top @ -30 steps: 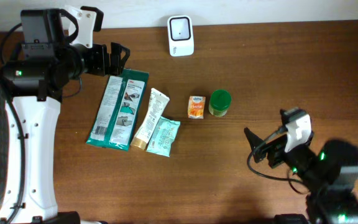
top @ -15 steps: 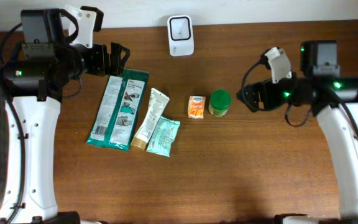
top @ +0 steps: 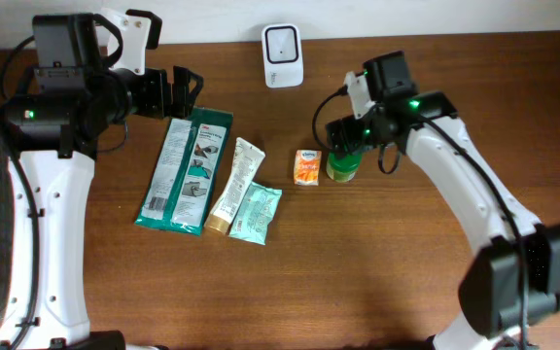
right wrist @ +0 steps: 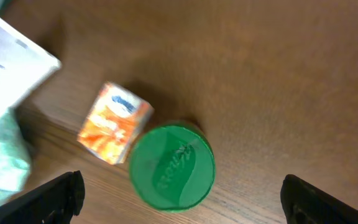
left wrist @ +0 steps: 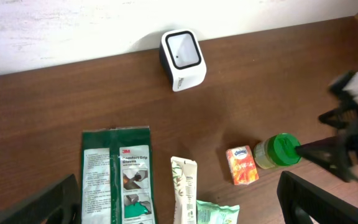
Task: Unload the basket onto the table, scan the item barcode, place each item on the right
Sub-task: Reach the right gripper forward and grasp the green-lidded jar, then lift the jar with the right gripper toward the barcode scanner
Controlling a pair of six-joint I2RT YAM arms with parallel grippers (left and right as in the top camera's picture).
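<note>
We see a dark brown table (top: 358,282) with a fine wood grain. The scanner (top: 283,55) is white, and its pale window has a black frame. In front of the scanner and slightly to its right, the jar (top: 344,160) has a bright green lid. Directly in front of the scanner, the small pack (top: 306,166) is orange and white with a blue mark. Further to the scanner's front-left, the tube (top: 234,185) is cream with green print, the pouch (top: 256,213) is pale mint, and the long packet (top: 185,169) is dark green with white printed panels and a red logo.
</note>
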